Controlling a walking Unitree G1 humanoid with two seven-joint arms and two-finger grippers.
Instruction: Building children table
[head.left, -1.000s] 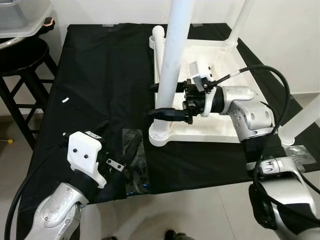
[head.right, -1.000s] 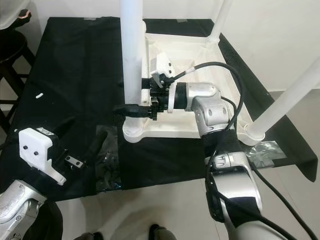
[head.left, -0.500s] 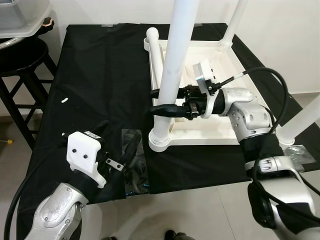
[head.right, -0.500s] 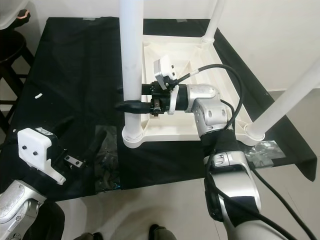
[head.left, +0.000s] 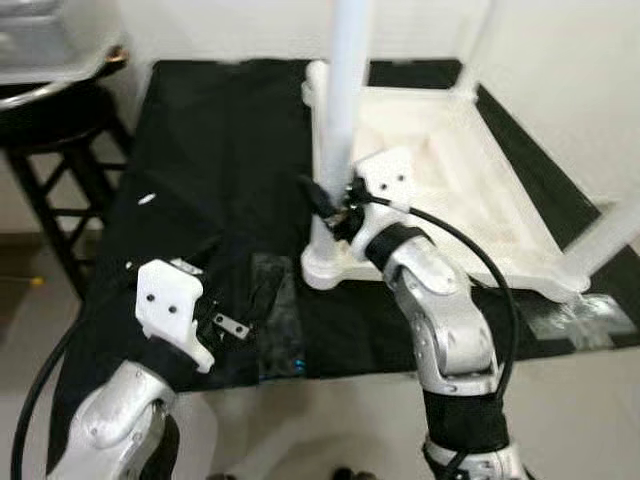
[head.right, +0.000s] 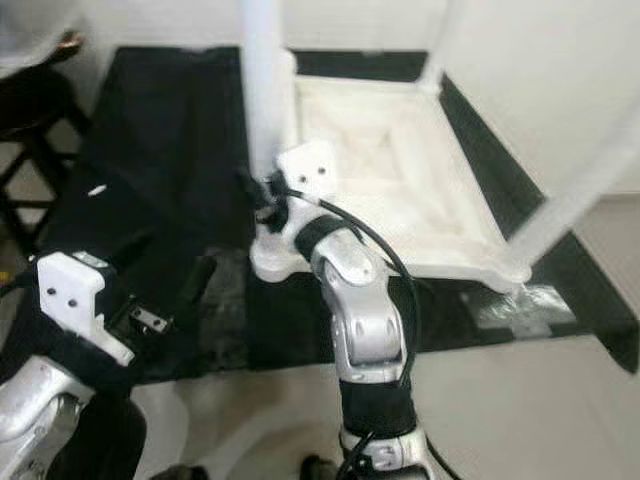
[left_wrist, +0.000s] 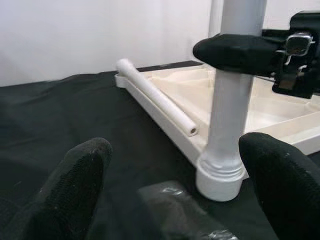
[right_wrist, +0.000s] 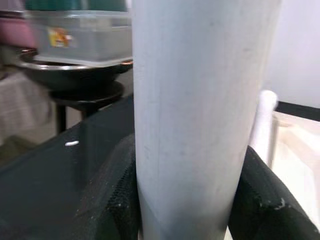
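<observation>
Right wrist view: the right gripper (head.left: 330, 205) pinches the upright white leg (right_wrist: 197, 115), fingers closed on either side just above the leg's socket on the upturned tabletop (head.left: 470, 190). The left gripper (left_wrist: 175, 190), jaws spread, hovers near that socket, facing it.

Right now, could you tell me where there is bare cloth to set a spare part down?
The black cloth lies bare between the black wooden stool and the upturned white plastic table. It is crowded at the near corner: the right tool clamps the upright white leg, and crinkled clear plastic wrap lies before the left tool.
</observation>
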